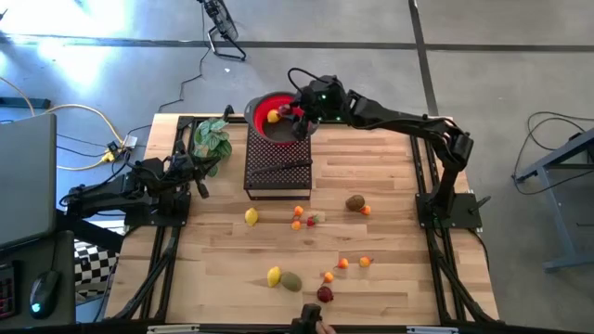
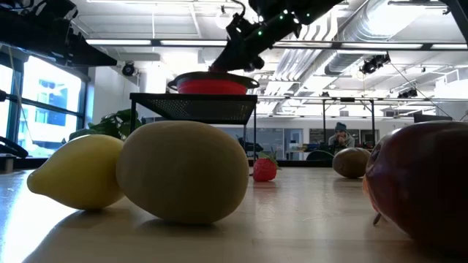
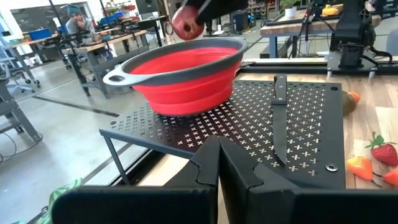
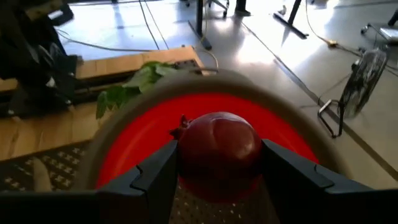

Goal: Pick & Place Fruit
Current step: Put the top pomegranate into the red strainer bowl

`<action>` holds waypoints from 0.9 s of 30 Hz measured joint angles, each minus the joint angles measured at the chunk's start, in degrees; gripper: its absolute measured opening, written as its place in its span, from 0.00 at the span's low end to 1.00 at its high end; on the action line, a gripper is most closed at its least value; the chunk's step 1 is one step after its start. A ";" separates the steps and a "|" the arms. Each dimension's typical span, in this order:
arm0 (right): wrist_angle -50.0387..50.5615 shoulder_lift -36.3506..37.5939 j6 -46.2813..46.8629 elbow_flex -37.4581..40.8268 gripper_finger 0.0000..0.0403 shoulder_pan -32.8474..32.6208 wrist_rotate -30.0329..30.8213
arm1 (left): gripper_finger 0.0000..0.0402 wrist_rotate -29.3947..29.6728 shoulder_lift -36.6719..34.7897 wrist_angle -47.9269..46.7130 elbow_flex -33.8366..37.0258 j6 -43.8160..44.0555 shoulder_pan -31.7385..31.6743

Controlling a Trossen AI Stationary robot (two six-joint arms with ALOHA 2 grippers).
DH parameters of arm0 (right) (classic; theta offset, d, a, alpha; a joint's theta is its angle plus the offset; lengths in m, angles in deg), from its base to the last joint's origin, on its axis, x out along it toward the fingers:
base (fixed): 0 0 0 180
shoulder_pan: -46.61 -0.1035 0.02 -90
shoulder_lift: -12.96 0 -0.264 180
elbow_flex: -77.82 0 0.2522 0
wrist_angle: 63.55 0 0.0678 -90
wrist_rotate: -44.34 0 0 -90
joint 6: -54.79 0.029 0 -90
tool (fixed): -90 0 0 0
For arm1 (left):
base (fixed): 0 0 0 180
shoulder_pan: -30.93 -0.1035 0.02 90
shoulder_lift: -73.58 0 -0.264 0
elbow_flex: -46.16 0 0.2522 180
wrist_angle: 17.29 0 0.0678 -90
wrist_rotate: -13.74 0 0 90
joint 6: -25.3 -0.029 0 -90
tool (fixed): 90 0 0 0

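Lemon (image 1: 273, 116) apparently already in bowl (image 1: 258, 105); right gripper (image 4: 219, 167) clamps red fruit (image 4: 219, 149) above it; left gripper (image 3: 217, 163) closed, idle; about a dozen fruits remain.

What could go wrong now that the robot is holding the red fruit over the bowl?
1. The right hand holds the round dark red fruit above the red collapsible bowl; dropped near the rim, it might bounce out.
2. The bowl sits on a raised black perforated rack beside a black-handled knife; a nudge could shift them.
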 joint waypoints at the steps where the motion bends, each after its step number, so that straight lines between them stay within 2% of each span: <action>1: -0.05 -0.18 0.03 0.00 0.51 -0.12 0.23 | 0.00 0.00 0.00 0.00 0.00 0.00 0.00; 5: 0.11 -0.64 0.04 -0.01 0.51 -0.14 2.22 | 0.00 -0.02 0.00 -0.08 0.00 0.00 0.00; 16: 3.06 -1.68 1.17 -0.04 0.51 -0.14 2.82 | 0.00 -0.04 0.00 -0.27 0.00 0.06 0.00; 19: 2.43 -1.95 1.03 -0.04 0.51 -0.16 6.09 | 0.00 -0.04 0.00 -0.48 0.00 0.04 0.00; 22: 2.25 -1.99 0.36 -0.04 0.55 -0.16 9.54 | 0.00 -0.07 0.00 -0.50 0.00 0.04 0.00; 27: 2.25 -1.99 -0.52 -0.04 0.64 -0.14 9.74 | 0.00 -0.07 0.00 -0.50 0.00 0.04 0.00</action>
